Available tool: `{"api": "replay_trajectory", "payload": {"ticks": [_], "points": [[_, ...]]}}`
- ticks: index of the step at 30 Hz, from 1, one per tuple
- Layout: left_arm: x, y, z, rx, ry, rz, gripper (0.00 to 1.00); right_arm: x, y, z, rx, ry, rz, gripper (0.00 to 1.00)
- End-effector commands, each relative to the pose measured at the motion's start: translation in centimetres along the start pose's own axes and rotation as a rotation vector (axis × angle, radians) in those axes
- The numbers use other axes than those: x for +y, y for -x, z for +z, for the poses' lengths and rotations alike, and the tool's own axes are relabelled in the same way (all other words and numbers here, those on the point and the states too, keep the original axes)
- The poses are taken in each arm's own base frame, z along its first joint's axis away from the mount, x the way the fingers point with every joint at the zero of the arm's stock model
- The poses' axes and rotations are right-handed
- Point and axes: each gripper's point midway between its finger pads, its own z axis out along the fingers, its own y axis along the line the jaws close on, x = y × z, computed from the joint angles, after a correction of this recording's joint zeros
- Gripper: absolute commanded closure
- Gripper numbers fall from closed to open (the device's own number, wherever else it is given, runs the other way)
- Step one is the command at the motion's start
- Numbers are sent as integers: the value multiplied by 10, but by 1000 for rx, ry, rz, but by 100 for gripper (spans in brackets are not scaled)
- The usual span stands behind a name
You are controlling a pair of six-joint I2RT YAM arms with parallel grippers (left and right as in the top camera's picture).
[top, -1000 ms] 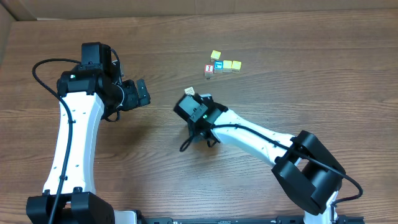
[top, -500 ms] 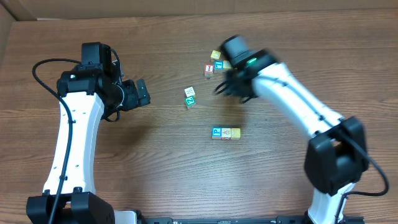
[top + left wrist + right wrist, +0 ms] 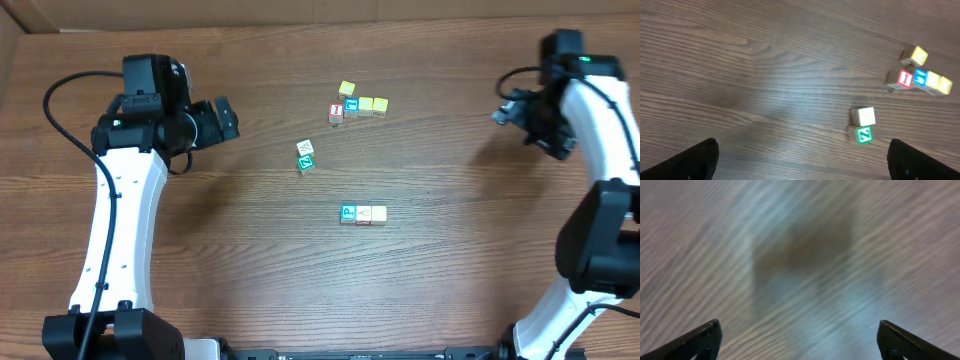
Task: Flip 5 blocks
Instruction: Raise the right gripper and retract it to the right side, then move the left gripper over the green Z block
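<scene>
Five blocks lie in two groups at mid-table. A whitish block [image 3: 305,148] touches the green Z block [image 3: 307,163]. Nearer the front, the teal P block [image 3: 348,213], a whitish block [image 3: 363,214] and a yellow-tan block [image 3: 378,213] form a row. My left gripper [image 3: 228,118] is open, well left of them. Its wrist view shows the whitish block [image 3: 863,116] and Z block [image 3: 864,135] ahead of the open left gripper [image 3: 802,162]. My right gripper [image 3: 508,112] hangs open at the far right; the right gripper [image 3: 799,340] sees only blurred wood.
A second cluster sits further back: a red-faced cube [image 3: 336,112], a teal cube [image 3: 351,104], two yellow cubes [image 3: 373,104] and one more yellow cube [image 3: 346,89]. The left wrist view shows the red cube [image 3: 904,79] at upper right. Cardboard edges the table's far side.
My right arm swung from mid-table past the back cluster to the far right, and its jaws opened. The P row came into view. My left gripper shifted slightly back.
</scene>
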Motion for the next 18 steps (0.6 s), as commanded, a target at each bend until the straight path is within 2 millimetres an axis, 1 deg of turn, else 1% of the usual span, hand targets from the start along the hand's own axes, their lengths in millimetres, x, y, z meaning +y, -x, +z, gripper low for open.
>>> {"api": "replay_trajectory", "payload": {"ticks": [1, 2, 3, 4, 5, 9, 10, 13, 16, 18], "points": [[-30, -4, -2, 42, -152, -24, 0, -12, 12, -13, -33, 14, 38, 0], [-40, -9, -3, 67, -207, -20, 0, -16, 14, -12, -33, 13, 47, 0], [-49, -15, -3, 94, -242, -14, 5, -19, 16, -12, -35, 13, 56, 0], [-56, -22, -1, 122, -253, -19, 14, -21, 18, -12, -37, 13, 63, 0], [-60, -28, 1, 146, -247, -23, 19, -23, 20, -12, -40, 13, 69, 0], [-76, -61, 22, 226, -98, -20, 23, -23, 26, -12, -59, 22, 77, 0], [-82, -68, 28, 231, -66, -6, 24, -23, 26, -12, -60, 23, 78, 0], [-107, -91, 52, 248, 10, 45, 32, -23, 26, -12, -60, 23, 78, 0], [-119, -106, 70, 277, 22, 49, 34, -23, 26, -12, -60, 23, 78, 0], [-122, -109, 83, 287, 28, 42, 36, -23, 26, -12, -60, 23, 78, 0]]}}
